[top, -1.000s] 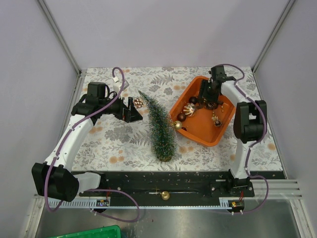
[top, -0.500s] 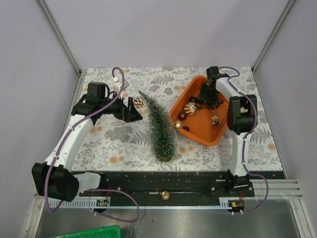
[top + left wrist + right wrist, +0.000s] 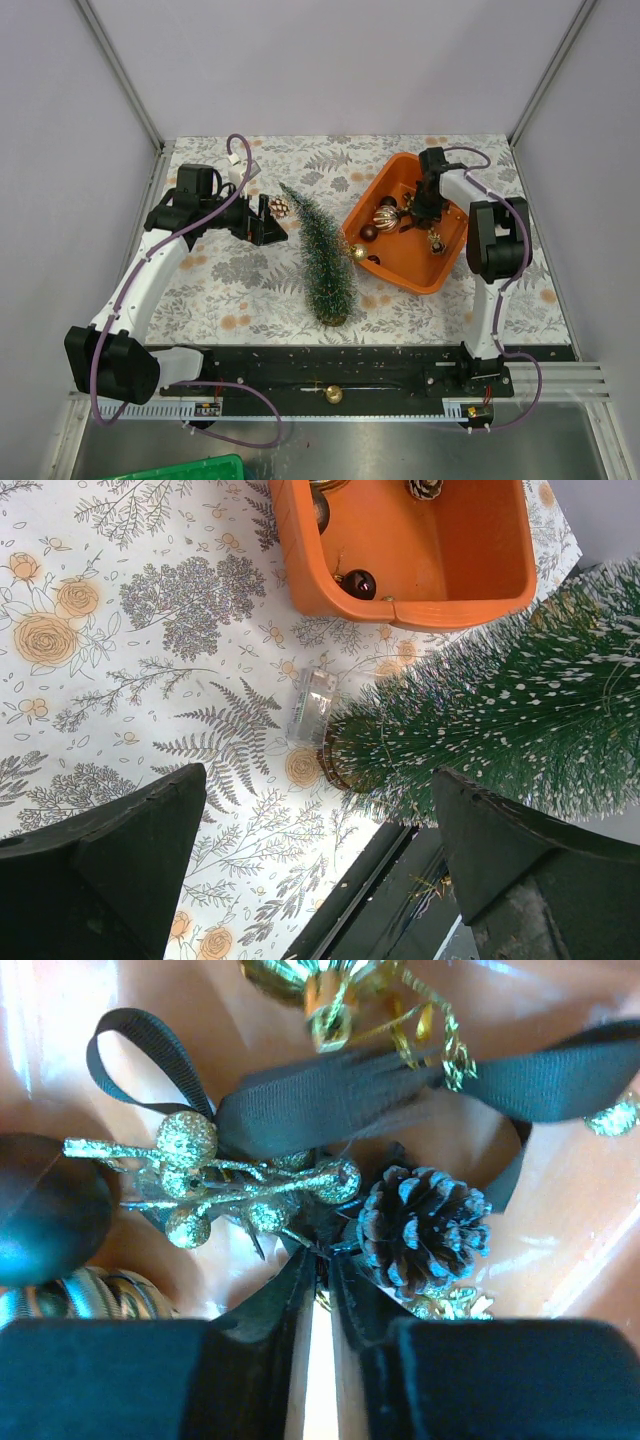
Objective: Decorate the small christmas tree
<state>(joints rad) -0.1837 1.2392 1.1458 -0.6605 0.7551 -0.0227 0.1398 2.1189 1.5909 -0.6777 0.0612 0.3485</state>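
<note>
I am seeing right end effector (image 3: pixel 322 1255) clamping ribbon ornament (image 3: pixel 300 1100) in orange tray (image 3: pixel 447 255); left end effector (image 3: pixel 318 775) gaping beside small christmas tree (image 3: pixel 500 710).

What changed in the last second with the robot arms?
The right gripper shifted slightly inside the orange tray and its jaws narrowed at the black-ribbon decoration; a firm grip isn't clear. The left gripper, wide open, and the small christmas tree stayed put.

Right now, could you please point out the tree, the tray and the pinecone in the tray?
tree (image 3: pixel 325 255): top view, middle foliage.
tray (image 3: pixel 415 265): top view, bare floor.
pinecone (image 3: pixel 425 1225): right wrist view, centre of scales.
</note>
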